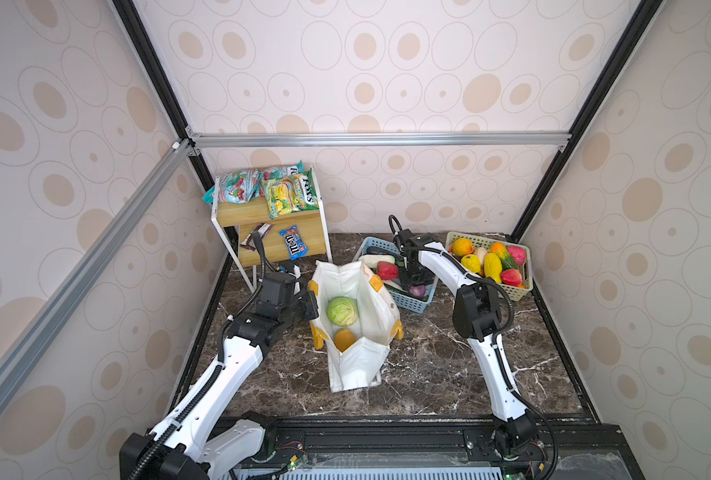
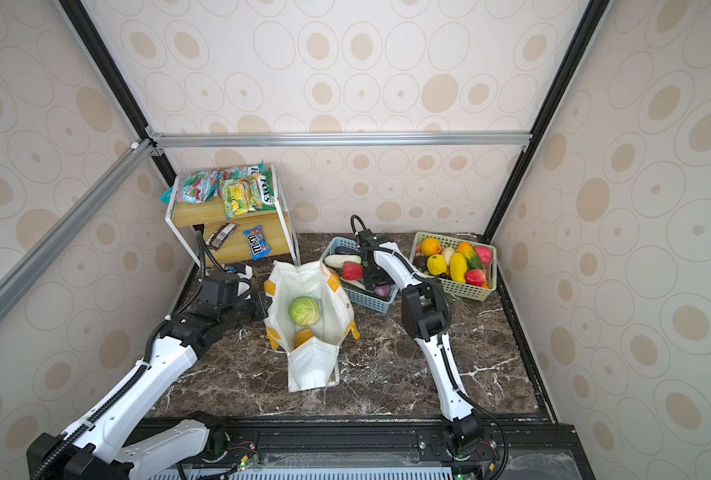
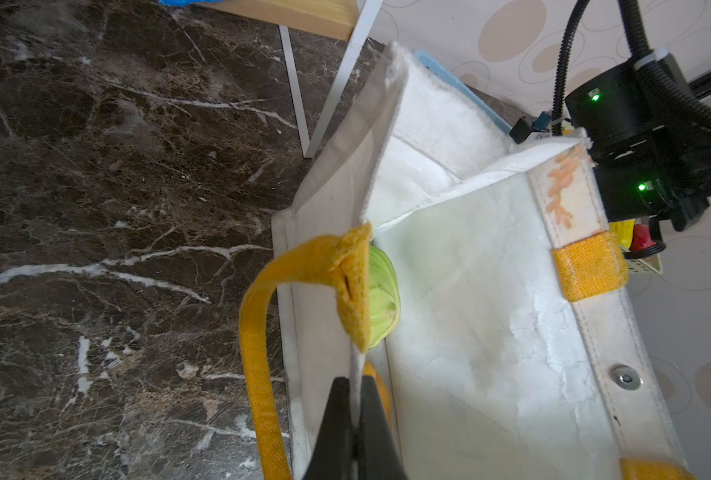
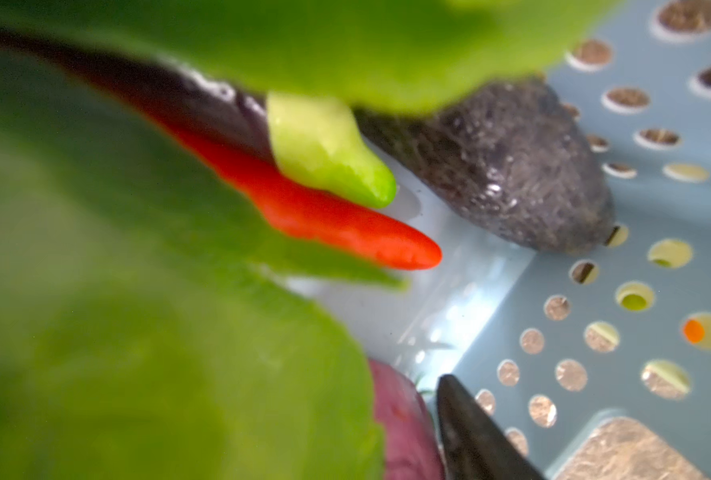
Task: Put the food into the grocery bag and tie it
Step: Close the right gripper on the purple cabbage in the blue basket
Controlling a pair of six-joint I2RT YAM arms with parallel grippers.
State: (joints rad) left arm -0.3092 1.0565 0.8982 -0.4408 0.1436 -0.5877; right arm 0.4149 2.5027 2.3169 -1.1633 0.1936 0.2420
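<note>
One grocery bag [image 1: 362,365] stands open mid-worktop [image 1: 428,374], nearest to me. Two pieces of food lie in it: a brown-orange round one [image 1: 345,338] at the near end and a green cabbage [image 1: 341,311] just beyond. Its two yellow handles [image 1: 316,337] droop outside, one on each side. My left tool [image 3: 355,384] is clamped narrow on the bag's left rim, white cloth pinched between both fingers [image 3: 336,419] just beside a yellow tab [image 3: 355,286].

Farther right, my right tool [image 1: 412,281] is down inside the one blue basket [image 1: 412,305], among a red pepper [image 1: 387,270], a pale cucumber [image 1: 378,261] and a purple onion [image 1: 417,290]. The right wrist view shows only one finger, near a red chilli [image 4: 345,228] and a green chilli [image 4: 328,158], so I cannot tell its width or whether it holds anything.

Far right sits one pale green basket [image 1: 507,293] with at least seven fruits [image 1: 492,266]. Far left, one two-level wooden shelf [image 1: 245,208] carries three snack bags [image 1: 289,195] on top, with one blue M&M's packet [image 1: 293,242] and one dark wrapper [image 1: 258,235] below.

The worktop is dark brown marble, veined white. The walls [image 1: 387,62] are cream with beige ovals, framed by black and silver bars [image 1: 378,139].
</note>
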